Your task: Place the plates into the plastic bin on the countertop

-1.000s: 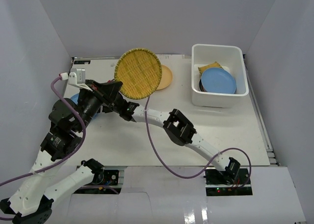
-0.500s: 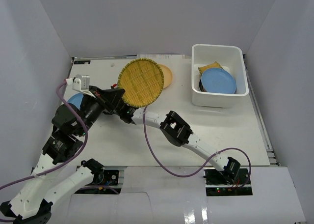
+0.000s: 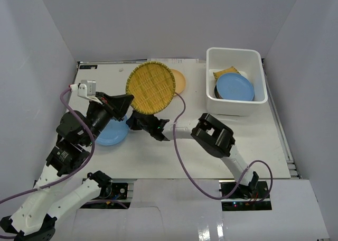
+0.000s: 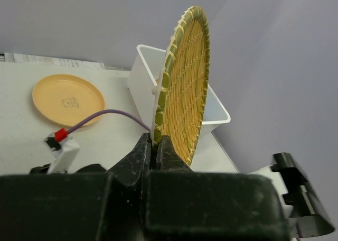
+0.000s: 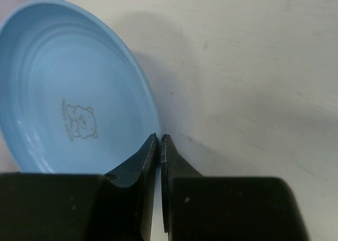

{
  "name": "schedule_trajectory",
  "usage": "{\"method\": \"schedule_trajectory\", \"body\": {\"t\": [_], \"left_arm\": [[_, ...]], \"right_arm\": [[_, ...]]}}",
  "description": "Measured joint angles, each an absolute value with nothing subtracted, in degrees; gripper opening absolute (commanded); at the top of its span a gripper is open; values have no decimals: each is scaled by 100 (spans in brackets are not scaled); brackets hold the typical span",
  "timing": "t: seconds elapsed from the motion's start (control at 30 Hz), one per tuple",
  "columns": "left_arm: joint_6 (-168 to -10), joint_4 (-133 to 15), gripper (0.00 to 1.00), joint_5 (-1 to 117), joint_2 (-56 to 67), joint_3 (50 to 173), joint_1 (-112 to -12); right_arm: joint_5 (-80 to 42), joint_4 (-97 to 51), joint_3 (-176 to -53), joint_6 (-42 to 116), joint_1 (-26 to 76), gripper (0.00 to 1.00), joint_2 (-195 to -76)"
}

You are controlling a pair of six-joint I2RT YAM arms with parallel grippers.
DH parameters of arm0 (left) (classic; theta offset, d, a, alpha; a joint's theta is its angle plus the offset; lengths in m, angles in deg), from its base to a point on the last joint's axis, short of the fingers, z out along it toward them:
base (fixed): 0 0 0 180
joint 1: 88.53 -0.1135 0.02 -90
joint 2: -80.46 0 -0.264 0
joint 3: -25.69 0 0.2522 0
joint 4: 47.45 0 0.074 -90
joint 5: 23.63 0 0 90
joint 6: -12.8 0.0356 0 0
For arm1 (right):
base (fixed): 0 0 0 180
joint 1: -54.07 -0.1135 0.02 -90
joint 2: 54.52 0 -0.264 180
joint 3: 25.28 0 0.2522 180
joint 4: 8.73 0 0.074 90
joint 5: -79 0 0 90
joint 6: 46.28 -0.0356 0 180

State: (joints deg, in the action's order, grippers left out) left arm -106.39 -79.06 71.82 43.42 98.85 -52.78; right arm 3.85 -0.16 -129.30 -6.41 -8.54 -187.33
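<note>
From above, the left fingers point(image 3: 129, 99) are closed on the near-left rim of the round woven yellow bamboo tray point(image 3: 151, 87), which is held up off the flat white counter point(image 3: 248, 140). The right arm stretches across to the left. The right fingers point(image 3: 132, 123) meet the right edge of the round light blue plastic plate point(image 3: 110, 132), low by the counter.

The white rectangular plastic bin point(image 3: 235, 53) lies well to the right of both pairs of fingers and a little beyond them. It holds a second light blue plate point(image 3: 235, 86) and a woven yellow piece point(image 3: 227, 72). The tray is the nearer of the two held dishes to the bin, so the carry looks like a rightward one.

In the left wrist view, the left fingers point(image 4: 157, 146) pinch the tray point(image 4: 182, 87) by its rim, and it stands on edge above them. The bin point(image 4: 141, 74) shows straight beyond the tray. A flat orange-yellow plate point(image 4: 68, 99) lies on the counter to the fingers' left.

In the right wrist view, the right fingers point(image 5: 160, 146) are all but shut on the rim of the light blue plate point(image 5: 74, 109). The plate spreads to their left, with bare counter point(image 5: 253, 66) to the right.
</note>
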Motion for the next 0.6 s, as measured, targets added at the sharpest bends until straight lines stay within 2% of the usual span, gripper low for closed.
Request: {"method": "schedule_trajectory", "body": {"t": [0.2,0.3,0.43,0.6], "left_arm": [[-10709,-7738,0,7134,4209,10029,-5278],[-10836,-7456,0,6977,4014,10219,-5278],[-11034,-7019,0,6564,3680,10276,-5278],[-11288,-6555,0,6114,2862,10357,-5278]], "right_arm": [[763,421,-10904,356,-546,8,-16353],[781,410,-10294,747,119,8,-14930],[772,250,-10104,1186,1837,8,-13619],[669,-329,-9881,1505,3985,8,-13022]]}}
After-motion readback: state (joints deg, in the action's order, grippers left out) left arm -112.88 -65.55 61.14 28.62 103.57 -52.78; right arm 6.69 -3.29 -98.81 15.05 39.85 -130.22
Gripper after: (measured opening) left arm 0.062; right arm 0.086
